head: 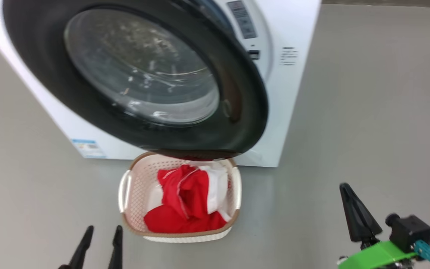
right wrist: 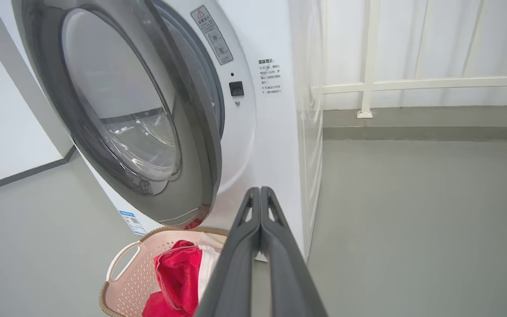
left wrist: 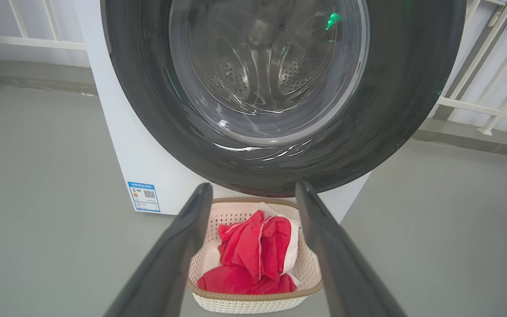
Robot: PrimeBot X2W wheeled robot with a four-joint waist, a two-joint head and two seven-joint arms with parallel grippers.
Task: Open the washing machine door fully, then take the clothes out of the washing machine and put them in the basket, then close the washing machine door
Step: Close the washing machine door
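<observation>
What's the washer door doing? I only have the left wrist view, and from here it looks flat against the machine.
Observer: In the right wrist view the washing machine door stands ajar, angled away from the washing machine front.
Operator: Where's the right gripper?
Observer: The head view has the right gripper low, to the right of the basket, shut and empty.
Operator: Is the latch side blocked?
Observer: No, the black latch slot on the front panel is uncovered.
</observation>
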